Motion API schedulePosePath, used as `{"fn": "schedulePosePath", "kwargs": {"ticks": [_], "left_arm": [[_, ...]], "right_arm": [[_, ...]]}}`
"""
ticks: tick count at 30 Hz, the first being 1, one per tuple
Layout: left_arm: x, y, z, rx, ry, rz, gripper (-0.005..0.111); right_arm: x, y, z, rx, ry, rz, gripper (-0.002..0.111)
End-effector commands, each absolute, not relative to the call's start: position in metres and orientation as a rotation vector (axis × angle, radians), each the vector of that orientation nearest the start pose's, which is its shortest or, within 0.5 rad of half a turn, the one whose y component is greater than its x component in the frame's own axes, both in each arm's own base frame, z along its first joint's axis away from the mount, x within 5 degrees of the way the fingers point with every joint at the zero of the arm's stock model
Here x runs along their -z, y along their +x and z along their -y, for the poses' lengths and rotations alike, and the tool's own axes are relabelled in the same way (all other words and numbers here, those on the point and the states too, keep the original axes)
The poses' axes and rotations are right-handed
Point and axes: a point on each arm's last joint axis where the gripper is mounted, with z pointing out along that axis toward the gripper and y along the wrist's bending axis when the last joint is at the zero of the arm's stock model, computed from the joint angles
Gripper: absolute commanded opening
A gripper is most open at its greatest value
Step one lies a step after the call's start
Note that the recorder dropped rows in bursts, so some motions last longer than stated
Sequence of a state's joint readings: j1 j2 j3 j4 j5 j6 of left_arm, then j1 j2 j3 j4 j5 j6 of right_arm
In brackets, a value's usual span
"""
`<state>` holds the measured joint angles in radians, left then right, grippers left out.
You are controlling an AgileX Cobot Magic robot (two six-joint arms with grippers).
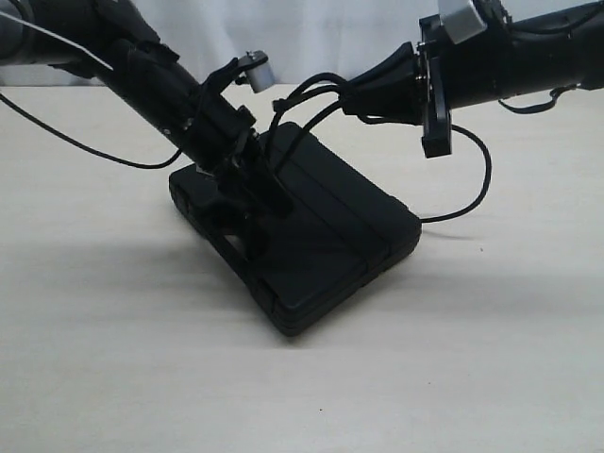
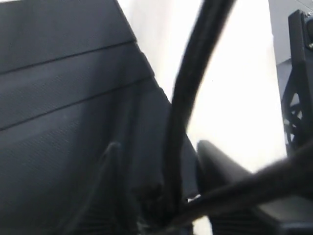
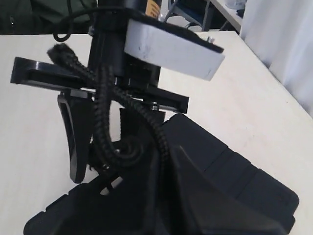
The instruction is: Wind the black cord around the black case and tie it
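The black case (image 1: 330, 236) lies flat near the middle of the pale tabletop (image 1: 142, 359), turned so that one corner points toward the near side, with two raised ribs (image 1: 363, 231) running across its lid. The left arm slopes down from the far left, and the left end effector (image 1: 264, 212) stands over the left part of the case lid, close to its surface. In the left wrist view its fingers (image 2: 220, 166) stand apart and the black cord (image 2: 190, 73) runs up between them without filling the gap, so this end effector is open; whether either pad touches the cord cannot be told. The right arm reaches in from the far right, and the right end effector (image 1: 351, 94) hangs above the far edge of the case, closed on the black cord (image 1: 293, 113). From that grip several strands arc leftward and downward to the case beside the left end effector. The right wrist view shows two braided strands (image 3: 102, 127) curving together toward the case (image 3: 234, 181). The black cord also (image 1: 486, 175) loops out to the right from the right end effector and back down to the right edge of the case.
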<state>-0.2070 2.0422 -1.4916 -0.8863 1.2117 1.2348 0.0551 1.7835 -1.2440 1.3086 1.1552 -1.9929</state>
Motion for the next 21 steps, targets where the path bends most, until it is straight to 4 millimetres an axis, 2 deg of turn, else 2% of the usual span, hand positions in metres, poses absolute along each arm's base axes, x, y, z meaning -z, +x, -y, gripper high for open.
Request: {"fn": "schedulePosePath", "kwargs": {"ticks": [1, 6, 11, 15, 21], "left_arm": [[-0.225, 0.387, 0.136, 1.0, 1.295, -2.245, 0.057], [-0.25, 0.395, 0.115, 1.004, 1.155, -2.196, 0.057], [-0.267, 0.395, 0.093, 0.969, 1.067, -2.198, 0.057], [-0.28, 0.391, 0.089, 0.953, 1.044, -2.183, 0.057], [-0.286, 0.391, 0.091, 0.988, 1.008, -2.157, 0.057]], "right_arm": [[-0.269, 0.351, -0.1, -0.809, -1.315, -1.58, 0.004], [-0.269, 0.351, -0.1, -0.817, -1.305, -1.591, 0.004], [-0.269, 0.351, -0.1, -0.82, -1.302, -1.595, 0.004], [-0.269, 0.351, -0.1, -0.832, -1.288, -1.609, 0.004], [-0.269, 0.351, -0.1, -0.834, -1.286, -1.612, 0.004]]}}
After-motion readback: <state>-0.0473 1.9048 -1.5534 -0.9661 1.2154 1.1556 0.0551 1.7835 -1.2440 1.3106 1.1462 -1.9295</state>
